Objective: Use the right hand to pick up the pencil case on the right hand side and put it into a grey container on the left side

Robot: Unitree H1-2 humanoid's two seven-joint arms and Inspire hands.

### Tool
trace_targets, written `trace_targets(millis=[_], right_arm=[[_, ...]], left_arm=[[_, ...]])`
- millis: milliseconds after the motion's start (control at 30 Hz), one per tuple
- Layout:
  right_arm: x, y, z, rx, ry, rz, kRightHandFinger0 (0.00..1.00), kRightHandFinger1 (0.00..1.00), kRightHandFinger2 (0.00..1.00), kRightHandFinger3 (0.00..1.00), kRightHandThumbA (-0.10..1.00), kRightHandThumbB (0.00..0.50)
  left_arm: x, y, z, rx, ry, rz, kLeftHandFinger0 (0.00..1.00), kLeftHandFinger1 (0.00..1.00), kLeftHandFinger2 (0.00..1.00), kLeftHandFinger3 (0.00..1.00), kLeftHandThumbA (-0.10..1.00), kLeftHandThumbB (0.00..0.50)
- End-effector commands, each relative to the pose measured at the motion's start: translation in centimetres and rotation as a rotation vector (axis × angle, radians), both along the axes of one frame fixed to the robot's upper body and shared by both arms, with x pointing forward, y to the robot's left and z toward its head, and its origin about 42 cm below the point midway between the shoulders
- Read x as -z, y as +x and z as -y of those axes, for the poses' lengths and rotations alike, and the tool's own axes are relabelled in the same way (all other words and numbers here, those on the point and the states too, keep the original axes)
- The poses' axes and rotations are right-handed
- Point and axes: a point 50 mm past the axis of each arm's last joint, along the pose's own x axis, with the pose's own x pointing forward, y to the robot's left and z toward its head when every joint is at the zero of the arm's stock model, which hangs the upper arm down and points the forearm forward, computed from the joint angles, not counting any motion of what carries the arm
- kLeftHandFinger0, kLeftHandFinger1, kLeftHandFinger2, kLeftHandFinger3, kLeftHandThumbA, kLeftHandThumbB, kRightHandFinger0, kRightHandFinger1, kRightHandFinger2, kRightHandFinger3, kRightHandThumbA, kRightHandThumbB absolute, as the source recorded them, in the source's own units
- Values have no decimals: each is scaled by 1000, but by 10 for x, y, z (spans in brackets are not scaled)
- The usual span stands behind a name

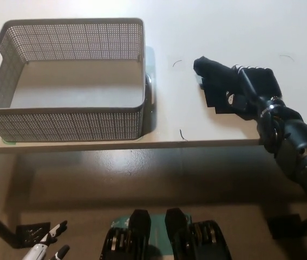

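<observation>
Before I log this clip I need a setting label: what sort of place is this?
Probably an indoor test bench or workroom, though little shows. A plain white table holds only a grey mesh basket, and the right hand is over a black pencil case. Plain floor lies below the table's edge.

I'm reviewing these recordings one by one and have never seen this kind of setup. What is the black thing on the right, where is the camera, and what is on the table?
The one picture comes from a camera on a humanoid robot's head, looking steeply down at a white table. The black shape from the right is the robot's right arm; its right robot hand lies over a black pencil case, fingers around it, apparently gripping it, though black on black makes that hard to confirm. On the left stands a grey mesh basket, with nothing visible inside. The white left robot hand rests low at the bottom left, below the table edge, holding nothing.
</observation>
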Motion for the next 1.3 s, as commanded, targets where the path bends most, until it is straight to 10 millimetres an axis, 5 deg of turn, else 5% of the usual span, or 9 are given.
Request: trace_targets(millis=[0, 100, 200, 333, 633, 833, 967, 1067, 1267], right_arm=[[-66, 15, 11, -76, 102, 292, 0, 5, 455, 360, -100, 228], [-87, 20, 7, -88, 107, 364, 0, 0, 439, 334, -100, 194], [-114, 25, 0, -113, 129, 426, 0, 97, 703, 558, -100, 172], [-140, 29, -15, -142, 137, 479, 0, 248, 821, 723, -100, 200], [-200, 29, -74, -275, 153, 568, 0, 459, 814, 1000, -100, 105], [-227, 18, -126, -394, 140, 646, 0, 373, 788, 919, -100, 196], [-245, 11, -163, -432, 131, 645, 2, 419, 819, 981, -100, 163], [-256, 2, -193, -478, 115, 651, 0, 320, 739, 829, -100, 201], [-267, -15, -248, -568, 93, 639, 0, 282, 771, 805, -100, 226]], left_arm=[[-8, 0, -8, 21, 9, 55, 1000, 1000, 1000, 1000, 1000, 314], [-8, 0, -8, 19, 9, 55, 1000, 1000, 1000, 1000, 1000, 323], [-7, -2, -8, 15, 8, 54, 1000, 1000, 1000, 1000, 1000, 324], [-6, -5, -9, 14, 5, 43, 1000, 1000, 1000, 1000, 1000, 324], [-2, -13, -9, 11, 10, 18, 1000, 1000, 1000, 1000, 1000, 315], [-1, -15, -9, 13, 28, 2, 1000, 1000, 1000, 1000, 1000, 318], [-3, -15, -8, 19, 45, -2, 1000, 1000, 1000, 1000, 1000, 317], [-1, -15, -7, 22, 40, -10, 1000, 1000, 1000, 1000, 1000, 322], [-3, -15, -6, 20, 32, -24, 1000, 1000, 1000, 1000, 1000, 304]])
